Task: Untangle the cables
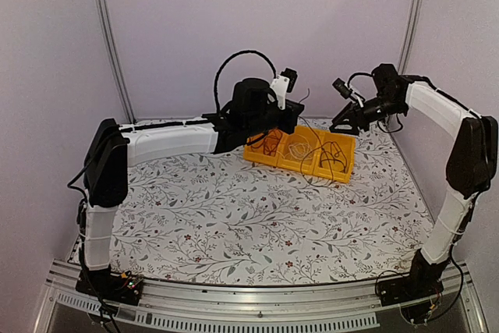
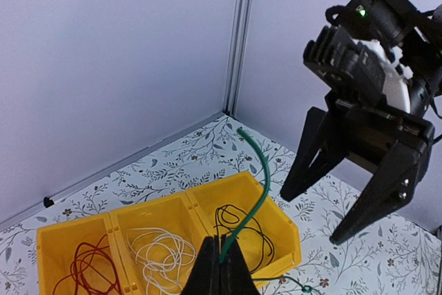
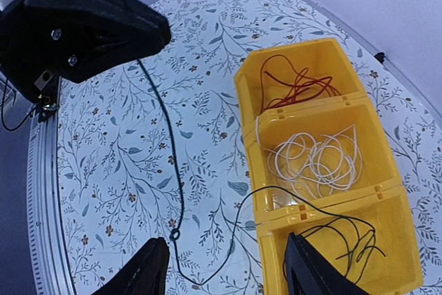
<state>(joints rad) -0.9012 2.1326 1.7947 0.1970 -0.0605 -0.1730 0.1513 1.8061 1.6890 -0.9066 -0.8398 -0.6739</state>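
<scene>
Fingers (image 2: 206, 271) of the left gripper (image 2: 221, 260) are pressed tight together on the green cable (image 2: 263, 183). In the left wrist view the cable rises from the pinch toward 12 o'clock and then bends over toward 11 o'clock, ending free in the air. In the right wrist view its other part hangs from that gripper down to the floral cloth (image 1: 234, 216). There it forms a small loop at about 9 o'clock from the nearest end of the yellow bin (image 3: 245, 112).

A dark strand runs on from the loop, curves back toward 3 o'clock and crosses the rim of the nearest compartment. I cannot tell whether it is the same cable.

The right gripper (image 3: 224, 257) has its jaws spread wide and grips nothing. In the top view it hovers at roughly 1 o'clock from the bin's middle, above the right-hand end. The left gripper hangs at about 11 o'clock, above the left-hand end.

The bin sits on the cloth at about 1 o'clock from the table's middle and has three compartments in a row. From the top view, the red cable (image 3: 297, 84) lies coiled loosely in the left one. The white cable (image 3: 318, 160) lies in the middle one and the black cable (image 3: 338, 240) in the right one.
</scene>
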